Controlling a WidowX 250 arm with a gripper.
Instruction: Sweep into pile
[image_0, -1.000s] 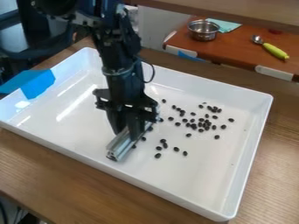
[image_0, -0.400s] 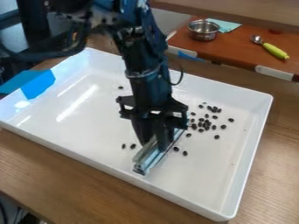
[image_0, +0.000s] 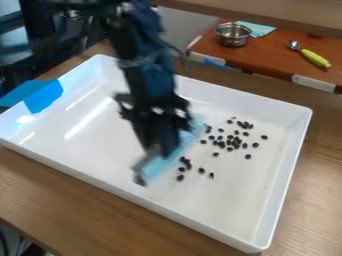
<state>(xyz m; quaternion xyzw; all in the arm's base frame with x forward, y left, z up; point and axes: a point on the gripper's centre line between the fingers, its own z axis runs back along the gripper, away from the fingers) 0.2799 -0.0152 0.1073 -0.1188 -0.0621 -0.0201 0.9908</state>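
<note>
Held low over the left-middle of the white tray (image_0: 200, 229), my gripper (image_0: 160, 145) is shut on a long bar-shaped sweeper (image_0: 163, 161). The bar runs at a slant, its near end toward the tray's front-left wall and its far end up to the right. Both are blurred. Small black beans lie right of the bar: a loose cluster (image_0: 236, 141) in the tray's right half, and several scattered beans (image_0: 181, 177) close to the bar's lower right side. The arm hides part of the tray floor behind it.
Blue tape (image_0: 43, 95) covers the tray's left corner. Raised walls surround the work area. Beyond the tray, a metal pot (image_0: 233, 35) and a green-handled scoop (image_0: 314, 58) rest on a reddish-brown board (image_0: 274, 60).
The gripper and bar moved right across the tray, then back to the left. Beans by the bar's right side, hidden a moment ago, show again.
</note>
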